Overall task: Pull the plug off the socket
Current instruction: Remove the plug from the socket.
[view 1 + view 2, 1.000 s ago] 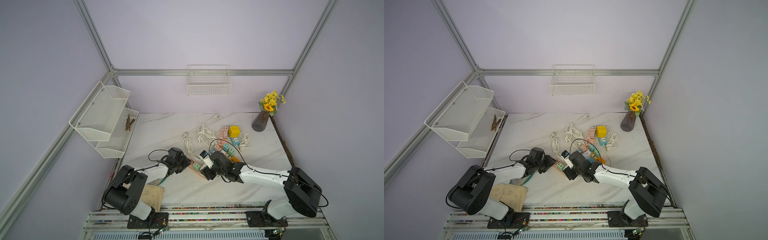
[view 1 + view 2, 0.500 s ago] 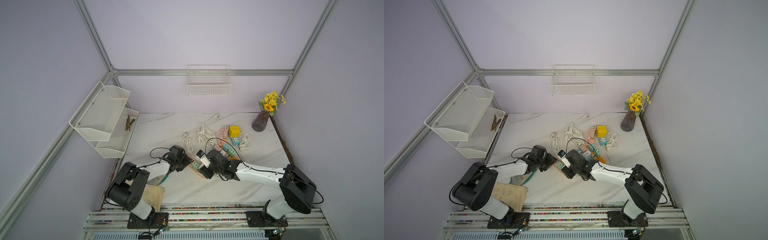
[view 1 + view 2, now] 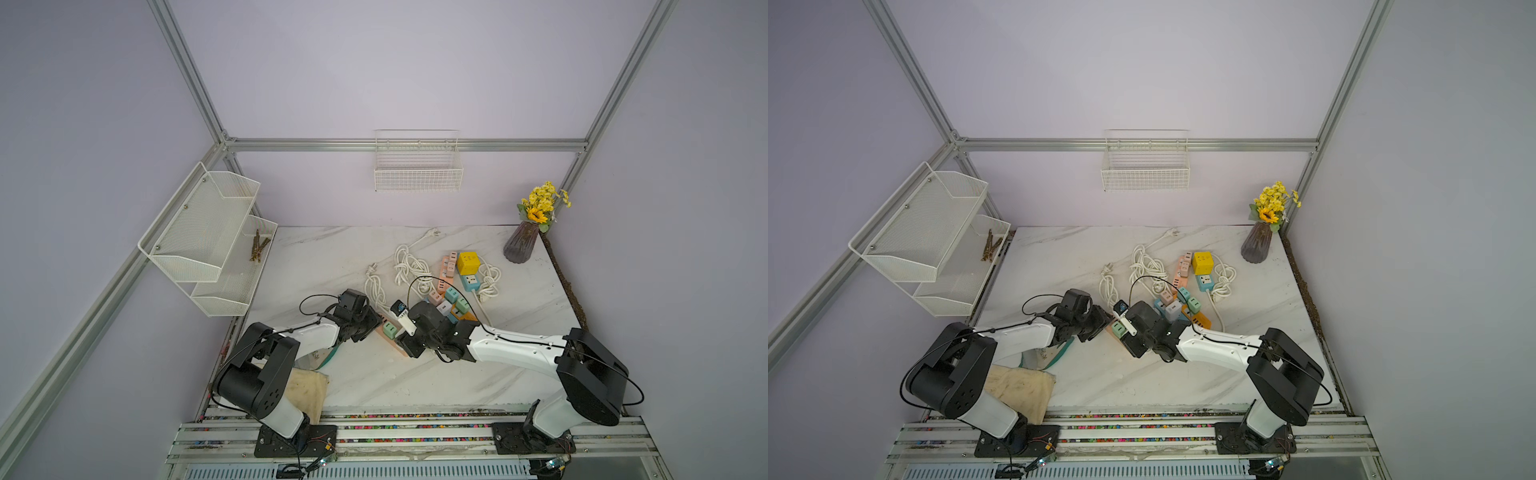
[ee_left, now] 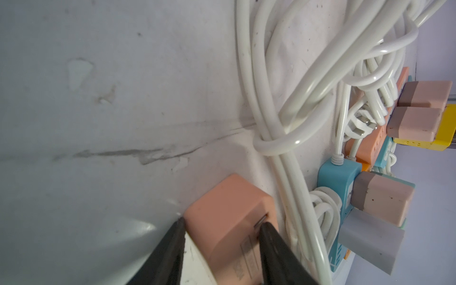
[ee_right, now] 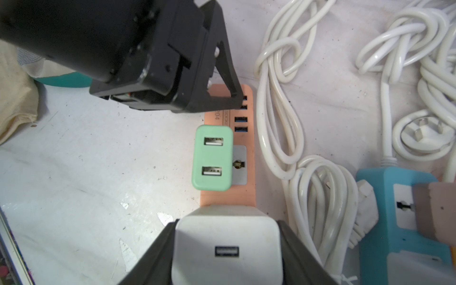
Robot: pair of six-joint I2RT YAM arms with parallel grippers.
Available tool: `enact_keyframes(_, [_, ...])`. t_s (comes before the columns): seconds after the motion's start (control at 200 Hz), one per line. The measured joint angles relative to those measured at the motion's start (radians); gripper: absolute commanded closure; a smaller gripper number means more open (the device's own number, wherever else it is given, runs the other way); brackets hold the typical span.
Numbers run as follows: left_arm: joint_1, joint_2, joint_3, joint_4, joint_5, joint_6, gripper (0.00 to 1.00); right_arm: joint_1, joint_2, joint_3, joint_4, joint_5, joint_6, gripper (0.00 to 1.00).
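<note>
Squeezing white plug (image 5: pixel 227 237) w/ R gripper (image 5: pixel 227 223), atop pink power strip (image 5: pixel 227 198), left of desk (image 3: pixel 374 374) middle, nearer front edge. Pinching strip's USB end w/ L gripper (image 4: pixel 222 227). Seeing green plug (image 5: pixel 212 158) btwn. Can't tell if pins still in.

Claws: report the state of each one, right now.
Left claw: closed on the end of the pink power strip.
Right claw: closed on the white USB charger plug.

White links (image 3: pixel 519 349), black joints (image 3: pixel 590 374) (thin black cables (image 3: pixel 320 295))
</note>
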Motion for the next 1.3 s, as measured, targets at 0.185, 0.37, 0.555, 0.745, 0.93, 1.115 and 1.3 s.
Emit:
enact_keyframes(0.185, [0.004, 0.013, 0.007, 0.005, 0.026, 0.000, 0.49, -0.055, -0.036, -0.042, 0.026, -0.129, 0.011, 0.56])
enact_keyframes(0.37, [0.014, 0.016, 0.011, 0.008, 0.033, 0.001, 0.49, 0.048, -0.040, -0.042, 0.029, 0.014, -0.027, 0.56])
enact_keyframes(0.555, [0.015, 0.019, 0.012, 0.009, 0.041, 0.002, 0.49, 0.021, -0.090, -0.078, 0.035, 0.045, 0.016, 0.56])
enact_keyframes(0.745, [0.018, 0.029, 0.014, 0.027, 0.034, 0.001, 0.49, -0.063, -0.122, -0.104, 0.040, -0.111, 0.026, 0.56])
enact_keyframes(0.93, [0.018, 0.029, 0.015, 0.024, 0.022, 0.005, 0.49, 0.084, -0.124, -0.104, 0.042, -0.045, -0.054, 0.56])
enact_keyframes(1.115, [0.019, 0.029, 0.016, 0.023, 0.021, 0.008, 0.49, 0.081, -0.165, -0.118, 0.040, -0.039, -0.018, 0.56])
enact_keyframes(1.3, [0.020, 0.030, 0.018, 0.021, 0.022, 0.010, 0.49, -0.035, -0.160, -0.113, 0.045, -0.100, 0.042, 0.55])
